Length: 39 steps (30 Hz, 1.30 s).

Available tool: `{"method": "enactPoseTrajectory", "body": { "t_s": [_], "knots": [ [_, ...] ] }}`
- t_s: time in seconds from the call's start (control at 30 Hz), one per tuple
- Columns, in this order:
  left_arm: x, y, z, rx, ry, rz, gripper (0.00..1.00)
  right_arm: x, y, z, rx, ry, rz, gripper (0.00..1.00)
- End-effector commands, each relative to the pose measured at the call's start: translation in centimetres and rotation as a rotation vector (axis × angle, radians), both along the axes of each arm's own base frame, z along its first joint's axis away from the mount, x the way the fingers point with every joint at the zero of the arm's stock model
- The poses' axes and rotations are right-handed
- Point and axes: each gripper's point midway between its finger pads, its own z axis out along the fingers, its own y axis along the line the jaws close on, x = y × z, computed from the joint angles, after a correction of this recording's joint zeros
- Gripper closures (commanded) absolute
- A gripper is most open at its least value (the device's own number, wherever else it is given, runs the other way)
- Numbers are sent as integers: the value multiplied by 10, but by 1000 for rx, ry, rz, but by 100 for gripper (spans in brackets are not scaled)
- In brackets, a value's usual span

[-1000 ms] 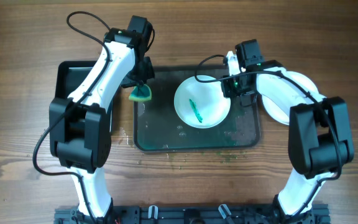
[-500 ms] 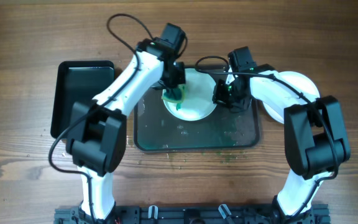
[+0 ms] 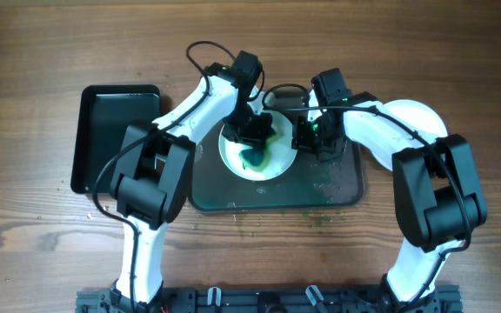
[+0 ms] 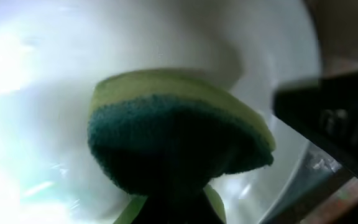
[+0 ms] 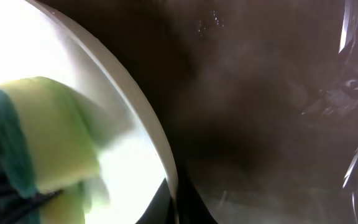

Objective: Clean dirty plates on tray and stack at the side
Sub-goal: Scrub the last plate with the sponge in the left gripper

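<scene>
Sponge (image 4: pixel 173 137) material, yellow-green with a dark teal scrubbing face, is seen clamped in the left gripper (image 3: pixel 256 132) and pressed down onto the middle and lower part of a white plate (image 3: pixel 272 163). The plate is set inside the dark grey-green tray (image 3: pixel 337 187), toward its left half, with its upper edge short of the tray's far rim. A small bit of teal smear (image 3: pixel 252 159) shows at the sponge's lower left edge. The right gripper (image 3: pixel 303 136) is placed at the plate's right rim; in the right wrist view the rim (image 5: pixel 157 134) is seen curving down into a dark wedge at the bottom edge, but whether the fingers are closed on it cannot be told. In the same view the sponge is seen lying on the plate's white surface, and the tray floor beyond is dotted with droplets. Other white plates (image 3: pixel 416 117) are partly hidden under the right arm, on the wooden table (image 3: pixel 42 52) beside the tray's right end. A smaller glossy black tray (image 3: pixel 116 130) is set to the left, well apart from both grippers.
</scene>
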Motion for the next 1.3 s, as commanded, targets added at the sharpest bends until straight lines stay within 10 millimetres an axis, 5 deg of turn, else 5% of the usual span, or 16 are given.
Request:
{"method": "enactPoseTrajectory", "body": {
  "t_s": [0.0, 0.1, 0.2, 0.37, 0.4, 0.5, 0.57, 0.6, 0.67, 0.73, 0.8, 0.9, 1.0, 1.03, 1.2, 1.27],
  "knots": [
    [7, 18, -18, 80, 10, 80, 96, -7, 3, -9, 9, 27, 13, 96],
    [26, 99, -26, 546, -84, 477, 96, -7, 3, -8, 9, 28, 11, 96],
    [27, 116, -22, 649, -127, 579, 96, -6, 2, -9, 7, 30, 6, 96],
    [29, 95, -25, 577, -130, 532, 96, -6, 2, -9, 7, 30, 5, 96],
    [29, 78, -27, 487, -108, 449, 96, -6, 2, -9, 7, 30, 5, 96],
    [10, -13, -8, -63, -6, 51, 96, -6, 2, -9, 6, 31, 5, 96],
    [10, -13, -8, -64, -13, 35, 96, -6, 2, -9, 6, 30, 5, 96],
    [16, -3, -13, 3, -37, 64, 96, -6, 2, -9, 6, 30, 5, 96],
    [39, 64, -26, 401, -143, 352, 96, -7, 2, -9, 6, 31, 5, 96],
    [42, 109, -18, 643, -215, 524, 96, -6, 2, -9, 7, 30, 5, 96],
    [37, 127, -13, 738, -234, 587, 96, -6, 2, -9, 7, 30, 4, 96],
    [25, 103, -20, 618, -127, 523, 96, -6, 2, -9, 7, 31, 4, 96],
    [-5, 20, -15, 136, 64, 127, 96, -6, 2, -9, 7, 31, 4, 96],
    [-8, 13, -12, 84, 73, 87, 96, -6, 2, -9, 7, 31, 4, 96],
    [13, 4, -12, 34, -19, 75, 96, -6, 2, -9, 7, 31, 4, 96],
    [38, 33, -21, 217, -110, 238, 96, -6, 2, -9, 6, 31, 4, 96]
  ]
}}
